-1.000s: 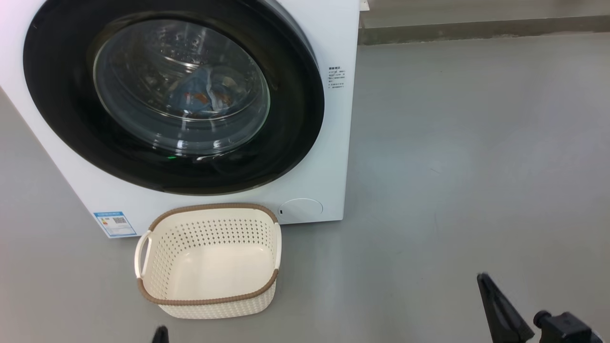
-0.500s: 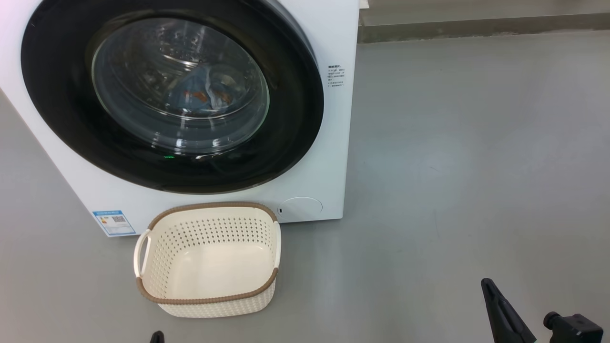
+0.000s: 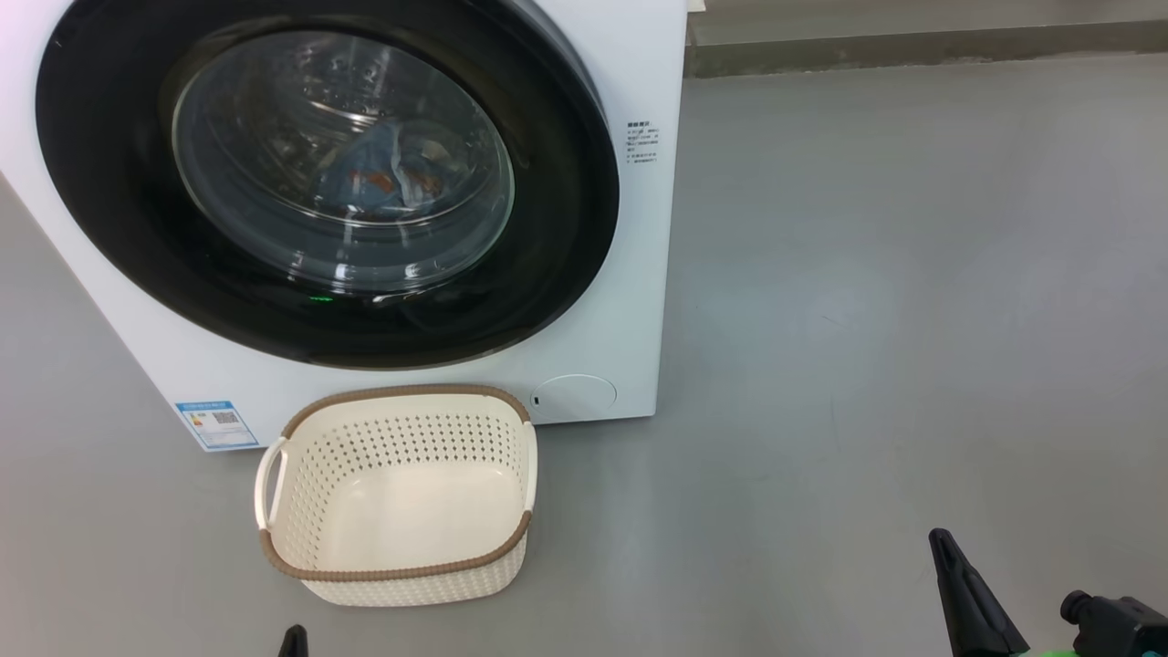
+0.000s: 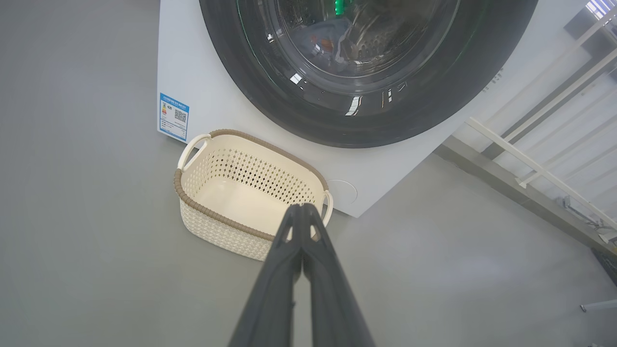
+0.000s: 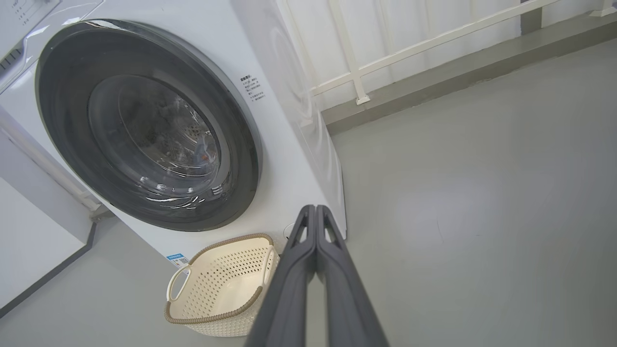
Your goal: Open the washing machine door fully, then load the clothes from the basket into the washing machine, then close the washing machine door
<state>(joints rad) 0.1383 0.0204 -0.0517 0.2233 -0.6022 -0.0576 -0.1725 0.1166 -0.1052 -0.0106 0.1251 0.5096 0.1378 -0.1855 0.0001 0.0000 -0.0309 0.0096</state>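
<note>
The washing machine (image 3: 639, 274) stands at the upper left with its door (image 3: 557, 228) closed flat against the front. Through the glass I see the clothes (image 3: 383, 178), blue printed fabric with pale cloth, lying in the drum. The basket (image 3: 401, 577) sits on the floor just in front of the machine and holds nothing. My left gripper (image 4: 301, 209) is shut, hanging short of the basket (image 4: 221, 231); its tip (image 3: 293, 641) peeks over the bottom edge. My right gripper (image 5: 315, 212) is shut and holds nothing, low at the right (image 3: 949, 566), far from the door (image 5: 62, 130).
Grey floor (image 3: 867, 319) spreads wide to the right of the machine. A low kerb (image 3: 912, 50) and a white railing (image 5: 409, 48) run behind it. A blue label (image 3: 217, 424) and a round cap (image 3: 573, 397) mark the machine's lower front.
The head camera has shifted slightly. Both gripper tips have sunk a little lower and outward in the head view. Door, clothes and basket stay as they were.
</note>
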